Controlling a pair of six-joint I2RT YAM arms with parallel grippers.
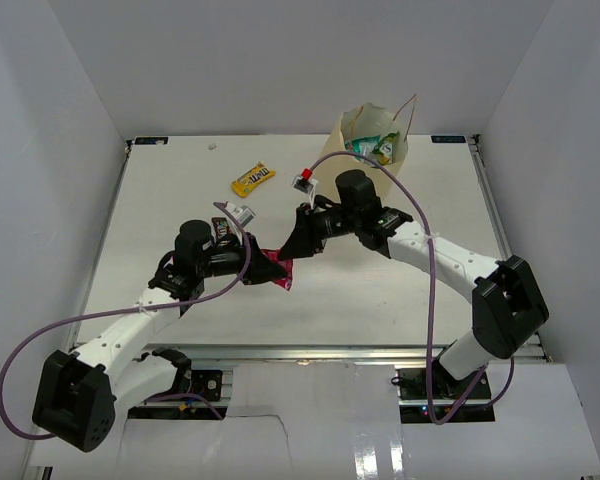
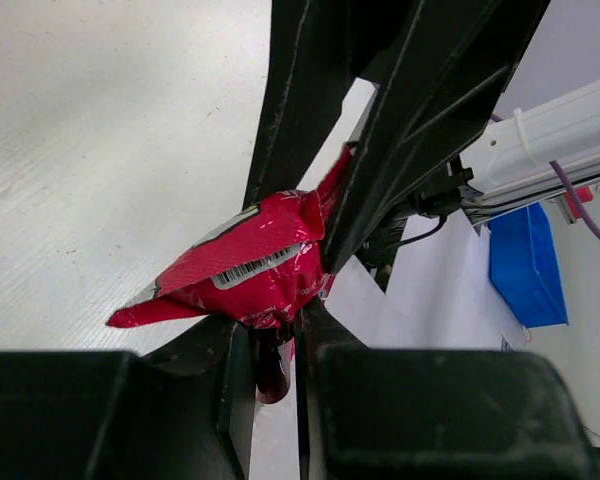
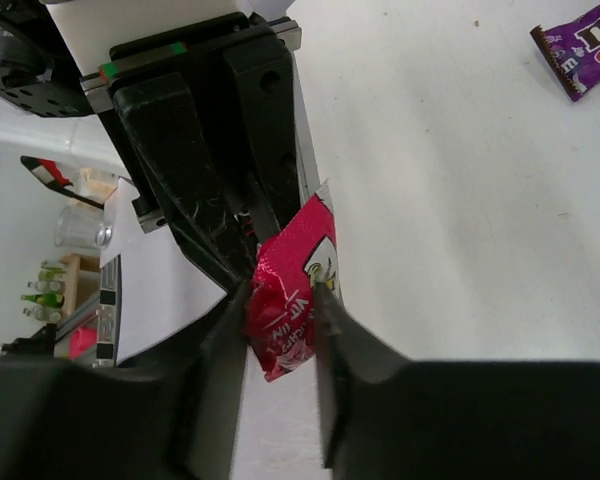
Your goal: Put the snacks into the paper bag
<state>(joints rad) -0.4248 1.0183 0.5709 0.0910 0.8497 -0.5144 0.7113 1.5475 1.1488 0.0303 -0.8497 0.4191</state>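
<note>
Left gripper (image 1: 268, 268) pinched narrow on red wrapper (image 1: 283, 272), holding its lower edge. Wrapper is off the table, mid-table, caught between both grippers. In left wrist view its long axis runs about 8 to 2 o'clock, with the barcode face up. In top view too much is hidden to call the axis.

Right gripper (image 1: 302, 240) sits at 1 o'clock from the left one, fingers closed in on the wrapper's other end. In right wrist view both pads touch it. Reads as a handover, both arms gripping at once.

Bag (image 1: 352, 128) stands upright at the far edge, at 1 o'clock from right gripper and apart from it, mouth open, green packs showing inside. Right arm is clearly the nearer one, so left should let go before right carries.

Yellow pack (image 1: 252, 180) lies loose at 11 o'clock from the grippers, with one small packet near it.
</note>
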